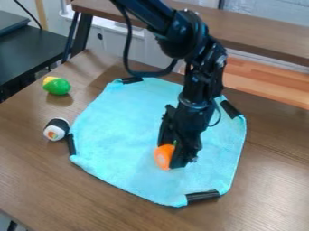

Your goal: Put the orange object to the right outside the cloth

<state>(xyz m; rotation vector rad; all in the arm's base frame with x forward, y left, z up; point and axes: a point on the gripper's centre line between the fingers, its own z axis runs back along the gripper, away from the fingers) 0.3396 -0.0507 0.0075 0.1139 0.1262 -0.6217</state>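
- Pincer (171, 157) low over the middle-to-lower part of the blue cloth (114, 144), pointing down; arm (181, 34) slants in from the top edge, a black cable looping off beside it.
- Pincer state: cannot tell whether it grips the orange object or is merely up against it.
- Orange object (161, 157): right at the pincer's tip, partly hidden by it, within the cloth's outline. Rounded, paler patch on the near face, a bit of green at the top. Not outside the cloth.
- Cloth: light blue, laid out on the brown wooden table (36, 171), edges a little wavy. Dark strips at its corners: far left (132, 80), far right (230, 109), near left (71, 144), near right (202, 196).
- Sushi roll toy (57, 129): black and white, orange and green centre; on the table just beside the cloth's left edge, near the near-left strip.
- Green-and-yellow toy (57, 85): on the table, farther back than the roll, apart from the cloth.
- Behind: wooden ledge (259, 36); black desk (30, 52) at upper left.
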